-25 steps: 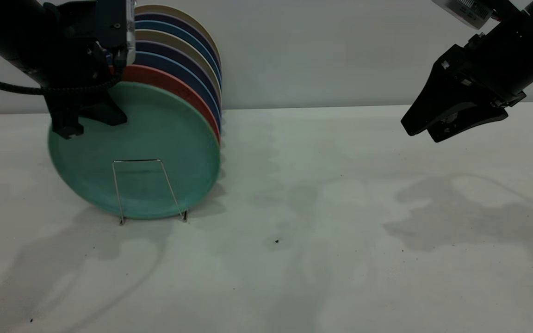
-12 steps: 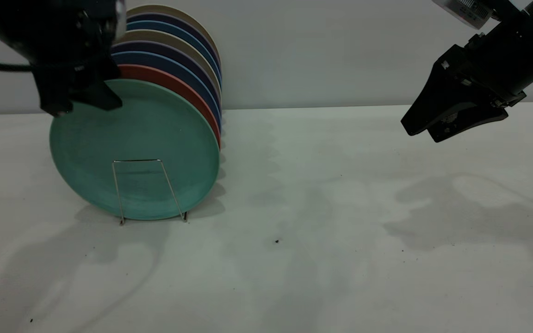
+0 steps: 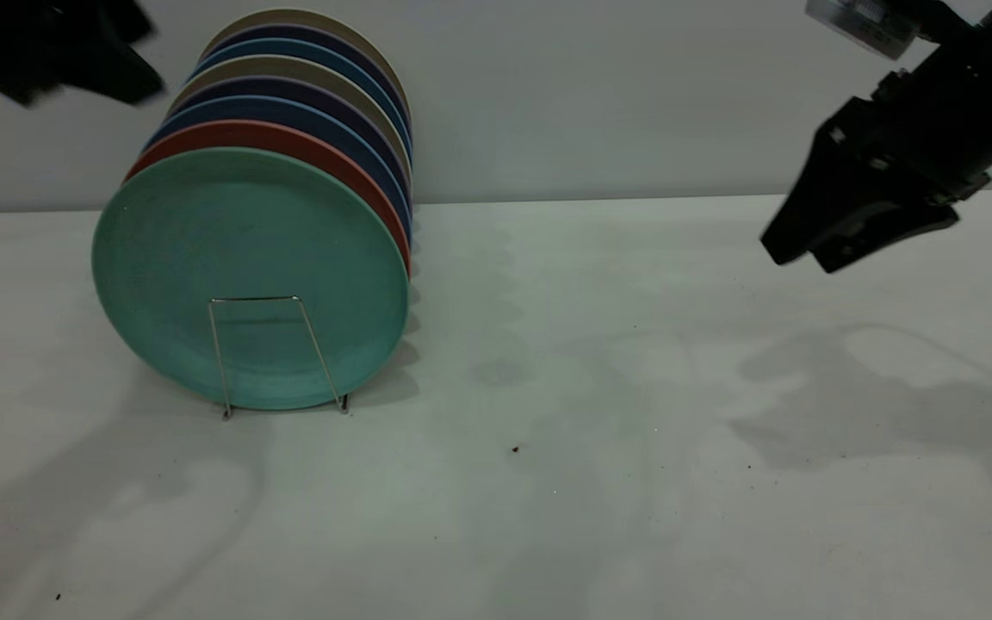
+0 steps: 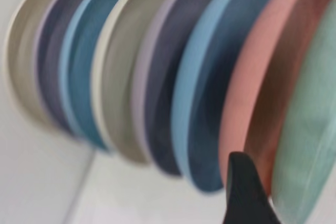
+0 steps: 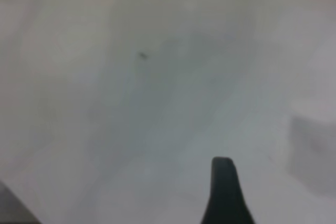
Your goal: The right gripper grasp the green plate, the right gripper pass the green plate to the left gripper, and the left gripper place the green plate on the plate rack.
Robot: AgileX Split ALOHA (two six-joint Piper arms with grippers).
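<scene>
The green plate [image 3: 246, 258] stands upright at the front of the plate rack [image 3: 255, 299], leaning against a salmon-pink plate [image 3: 289, 138]. Its rim also shows in the left wrist view [image 4: 310, 145]. My left gripper [image 3: 74, 86] is open and empty, high up at the far left, above and clear of the plates. One of its fingers [image 4: 244, 192] shows in the left wrist view. My right gripper [image 3: 797, 257] hangs open and empty above the table's right side, far from the rack. One of its fingers [image 5: 223, 192] shows over bare table.
Behind the green plate the rack holds several more upright plates: salmon-pink, dark blue [image 3: 315, 108], beige [image 3: 332, 73] and others. The white table [image 3: 591, 387] stretches between the rack and the right arm, against a pale wall behind.
My left gripper has let go of the green plate's upper left rim and risen up and to the left. The plate stays in the rack. The right gripper shifted slightly right.
</scene>
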